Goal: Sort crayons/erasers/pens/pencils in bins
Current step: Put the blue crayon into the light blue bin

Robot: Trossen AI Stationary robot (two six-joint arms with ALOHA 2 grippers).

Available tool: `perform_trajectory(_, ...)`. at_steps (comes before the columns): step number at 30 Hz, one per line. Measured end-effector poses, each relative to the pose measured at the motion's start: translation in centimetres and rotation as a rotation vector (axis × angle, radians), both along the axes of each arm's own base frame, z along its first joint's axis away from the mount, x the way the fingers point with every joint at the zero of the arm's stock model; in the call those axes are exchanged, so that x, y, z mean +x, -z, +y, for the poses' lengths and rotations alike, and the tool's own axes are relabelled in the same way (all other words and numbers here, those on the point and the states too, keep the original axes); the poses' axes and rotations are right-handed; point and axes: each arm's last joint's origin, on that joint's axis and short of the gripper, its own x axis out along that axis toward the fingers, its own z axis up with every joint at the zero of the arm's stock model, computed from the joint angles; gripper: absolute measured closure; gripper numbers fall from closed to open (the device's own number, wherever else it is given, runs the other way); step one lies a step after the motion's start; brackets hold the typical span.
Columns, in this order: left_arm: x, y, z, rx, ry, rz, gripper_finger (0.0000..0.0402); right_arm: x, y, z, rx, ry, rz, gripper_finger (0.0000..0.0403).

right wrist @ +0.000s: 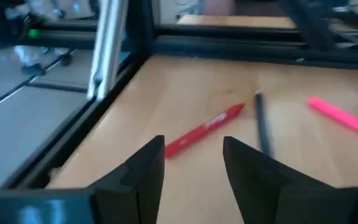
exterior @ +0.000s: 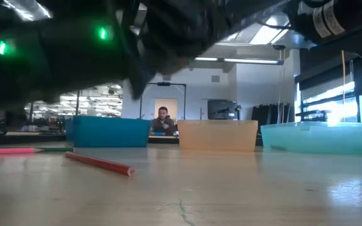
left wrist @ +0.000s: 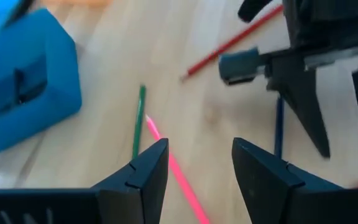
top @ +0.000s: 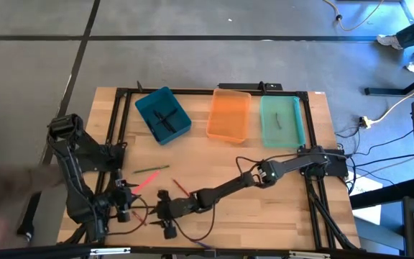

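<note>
Crayons and pencils lie loose on my worktop [top: 214, 162]: green pencil [top: 152, 169], pink stick [top: 144, 181], red pencil [top: 180, 187]. My left tool [left wrist: 199, 163] hovers apart over the pink stick; my right tool [right wrist: 192, 157] gapes above a red crayon [right wrist: 205, 129].

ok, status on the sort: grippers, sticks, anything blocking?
Left gripper open over thin pink stick. Right gripper open above red crayon. Both empty. Nothing in the way.
</note>
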Motion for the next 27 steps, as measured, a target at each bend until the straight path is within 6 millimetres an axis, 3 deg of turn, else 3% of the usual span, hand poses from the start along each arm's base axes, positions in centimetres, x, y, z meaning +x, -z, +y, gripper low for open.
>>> perform_trajectory(5, -0.2, 0.4, -0.7, -0.086, 0.022, 0.147, 0.0231, -0.2, 2.1, 0.5, -0.084, -0.027, -0.008, 0.0234)
perform_trajectory(12, 0.7, 0.4, -3.2, -0.216, 0.22, 0.095, 0.0231, -0.7, 1.6, 1.1, -0.141, 0.108, 0.059, 0.0234)
perform_trajectory(17, 0.9, 0.1, -4.3, -0.222, 0.32, 0.015, 0.0231, -2.6, -1.9, 2.8, -0.186, 0.155, 0.212, 0.0234)
perform_trajectory(22, 1.3, 0.9, -4.8, -0.182, 0.413, -0.11, 0.0231, -6.2, -6.2, 5.0, -0.223, 0.112, 0.416, 0.0234)
perform_trajectory(27, 3.4, 2.3, -4.2, -0.189, 0.399, -0.23, 0.0231, -8.3, -10.7, 5.5, 0.028, 0.117, 0.562, 0.0234)
